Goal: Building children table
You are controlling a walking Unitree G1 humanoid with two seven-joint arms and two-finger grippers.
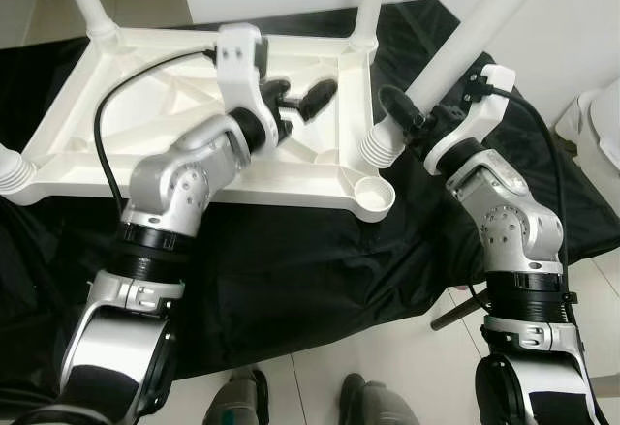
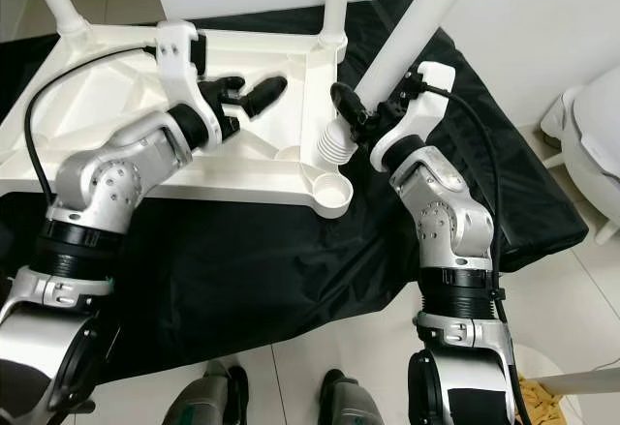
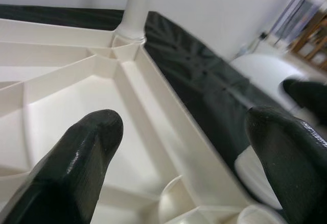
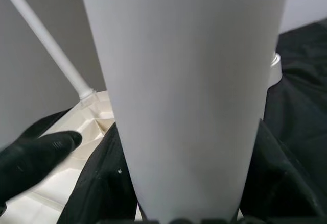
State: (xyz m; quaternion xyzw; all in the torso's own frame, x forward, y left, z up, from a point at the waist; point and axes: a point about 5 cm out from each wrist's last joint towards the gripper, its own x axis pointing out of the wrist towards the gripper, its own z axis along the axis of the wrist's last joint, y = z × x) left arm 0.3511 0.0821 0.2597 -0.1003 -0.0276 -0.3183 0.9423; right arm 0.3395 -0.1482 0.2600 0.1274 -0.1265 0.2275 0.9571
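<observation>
Tabletop (image 1: 126, 154): white, upside down on a black cloth (image 1: 291, 260), ribbed underside facing up; two legs already upright at the far corners.
Socket (image 1: 373, 193): near right corner of the tabletop, round and unfilled.
Left arm: bent at the elbow, forearm reaching forward over the tabletop's underside, black cable looping from the wrist.
Left gripper (image 1: 295, 96): poised over the ribbed interior, fingers (image 3: 76, 173) spread apart, nothing between them.
Right arm: elbow low, forearm angled up and inward toward the near right corner.
Right gripper (image 1: 412, 115): clamped around the lower part of a loose leg (image 1: 465, 43), fingers closed against the white tube.
Loose leg: tilted, top leaning away to the right, ribbed threaded end (image 1: 380, 146) just beside the tabletop's right edge, near the socket but not in it.
Floor (image 1: 387, 367): pale tiles; a person's shoes (image 1: 363, 401) at the near edge.
</observation>
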